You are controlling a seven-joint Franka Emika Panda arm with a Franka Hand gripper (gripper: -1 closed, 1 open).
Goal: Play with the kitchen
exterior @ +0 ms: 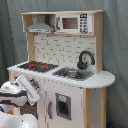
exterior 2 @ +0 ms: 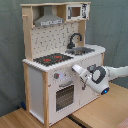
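The toy play kitchen (exterior: pixel 65 70) stands upright in front of me, its black-and-red stovetop (exterior 2: pixel 52 59) beside the sink (exterior: pixel 73 74) with the black faucet (exterior 2: pixel 75 40) arching over it, the grey hood (exterior: pixel 40 26) and a small upper cabinet (exterior 2: pixel 75 11) above. In the second exterior view my gripper (exterior 2: pixel 76 68) points at the front panel just under the counter, close to the knobs (exterior 2: pixel 62 76) and above the oven door (exterior 2: pixel 64 96). I cannot tell how far my fingers are parted, nor whether they touch the panel; a stove knob is between them. In the first exterior view my wrist sits low at the first exterior view's left, against the cabinet front.

I judge I am at the grasp step, closing on a knob. The next move calls for a gentle twist, without pushing the light kitchen backward.
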